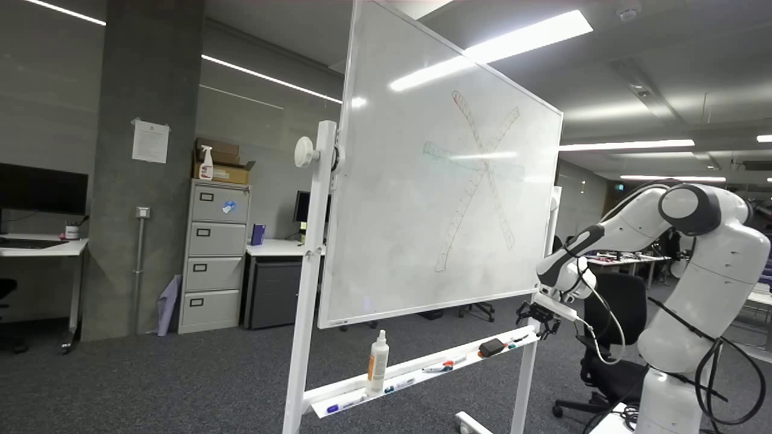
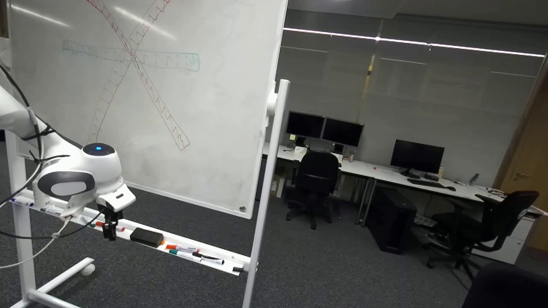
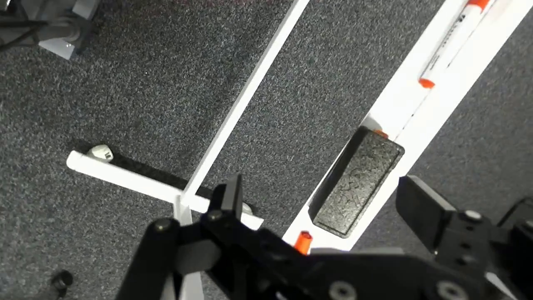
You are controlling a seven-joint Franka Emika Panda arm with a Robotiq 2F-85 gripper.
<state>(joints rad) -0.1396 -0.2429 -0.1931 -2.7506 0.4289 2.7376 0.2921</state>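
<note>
Across the wrist view from the left, the stand's white tubular metal foot [image 3: 141, 182] extends over dark grey speckled carpet [image 3: 125, 91], well below the black two-fingered metal gripper [image 3: 322, 193]. The gripper's fingers [image 3: 231, 196] stand spread wide, with nothing pinched. Next along comes a short orange cylindrical cap [image 3: 303, 242], on a long white shelf-like tray [image 3: 429, 116], near one end of a mottled black rectangular block [image 3: 356, 185]. Farther right, an orange-ended white cylindrical marker [image 3: 452, 46] lies on the same tray.

The block sits at a slant to the closing line of the fingers, so a squeeze at this angle would probably meet its sides askew and could twist it or let it slip. The tray is narrow: a sideways push from a single finger might slide the block over an edge. A finger lowered off line could strike the tray first, and the cap, being so near, might get nudged.

The block lies on the tray, between the two fingers as the wrist view shows them but seemingly beyond their tips, untouched. In both exterior views the gripper hangs apart from it, off to one side; how much higher it stands is hard to judge.
</note>
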